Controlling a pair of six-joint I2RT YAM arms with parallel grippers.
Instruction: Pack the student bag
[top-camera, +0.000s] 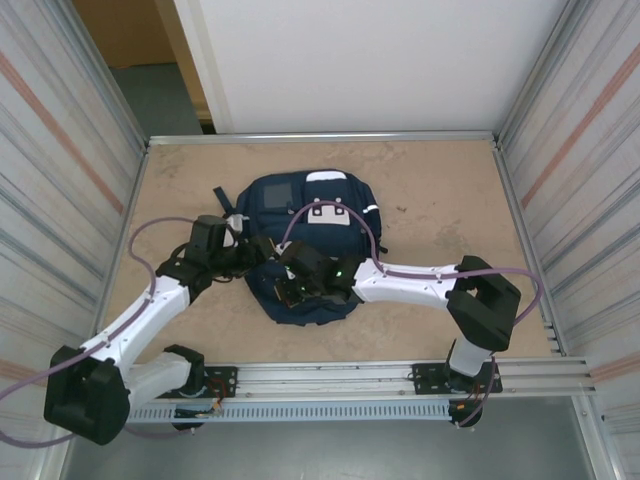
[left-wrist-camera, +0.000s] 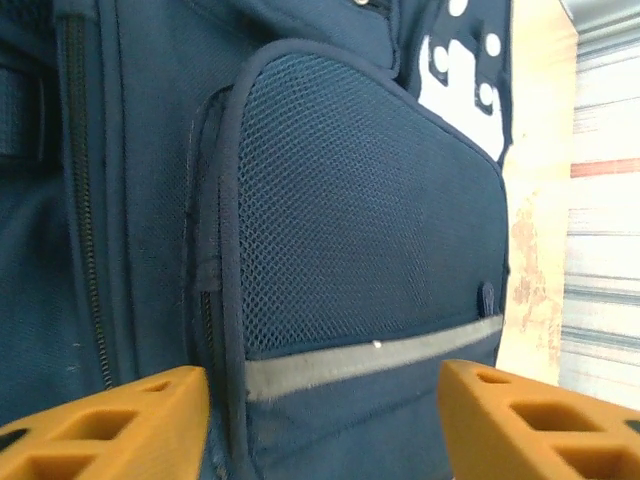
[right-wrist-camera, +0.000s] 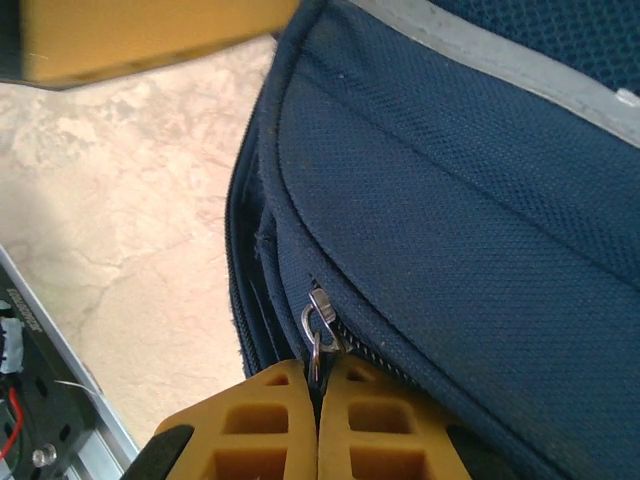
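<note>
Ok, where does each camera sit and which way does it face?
Top external: overhead from behind, looking down on the large navy-blue fabric backpack; left arm, right arm show.
Left wrist: faces the backpack's mesh pocket; open left end effector below.
Right wrist: faces the metal zipper pull, pinched by right end effector.
All share the backpack.

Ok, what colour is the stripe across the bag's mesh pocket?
The stripe is light grey against the navy mesh pocket; left wrist view shows it best.

Navy student bag (top-camera: 310, 235) flat on table
</note>
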